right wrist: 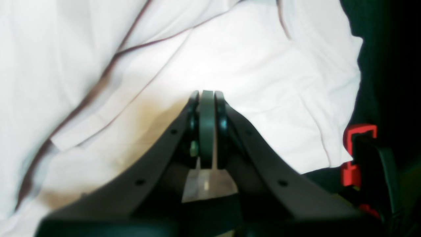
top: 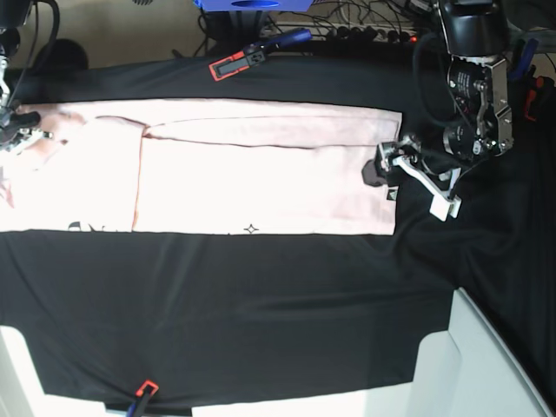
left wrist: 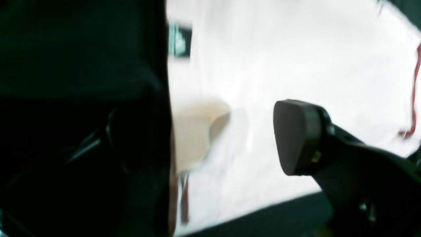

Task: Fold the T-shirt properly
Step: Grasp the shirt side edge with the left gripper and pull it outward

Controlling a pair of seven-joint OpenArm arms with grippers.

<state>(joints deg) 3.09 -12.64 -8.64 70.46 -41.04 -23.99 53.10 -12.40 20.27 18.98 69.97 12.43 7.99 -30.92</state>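
Here the T-shirt [top: 226, 169] lies as a long band across the upper frame, soft and limp. The left gripper [top: 391, 178] is spread wide at its right edge; the right gripper [right wrist: 207, 98], clenched empty, rests on it. Better grasp corners.

A robotics lab bench

We see a counter [top: 261, 304] draped in black cloth [top: 217, 287] held by orange clamps [top: 230, 67], a tangle of cables [top: 365, 22] at one o'clock, and a robot arm [top: 473, 78] mounted at two o'clock.

Base view overhead; wrist views close over the T-shirt [top: 261, 169].
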